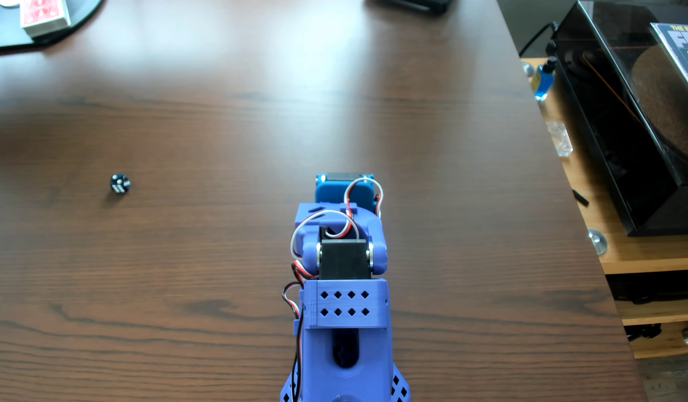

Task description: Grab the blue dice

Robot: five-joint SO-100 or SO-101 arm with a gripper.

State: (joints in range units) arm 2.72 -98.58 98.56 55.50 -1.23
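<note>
One blue dice (pixel 120 183), a small glossy navy cube with rounded corners and white pips, sits alone on the dark wood-grain table (pixel 218 116), at about ten o'clock from the arm and well apart from it. The single periwinkle 3D-printed arm (pixel 344 309), perforated with diamond holes and looped with red, white and black wires, is folded at six o'clock. Its bright blue gripper (pixel 344 187) is mostly hidden, so I cannot tell how far it is open or whether it holds anything.

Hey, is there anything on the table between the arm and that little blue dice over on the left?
Nothing visible is in the way. The blue dice sits alone on the bare wooden table, left of the folded arm in this view. The card box lies far off at the top-left corner. The gripper's fingertips are hidden.
</note>
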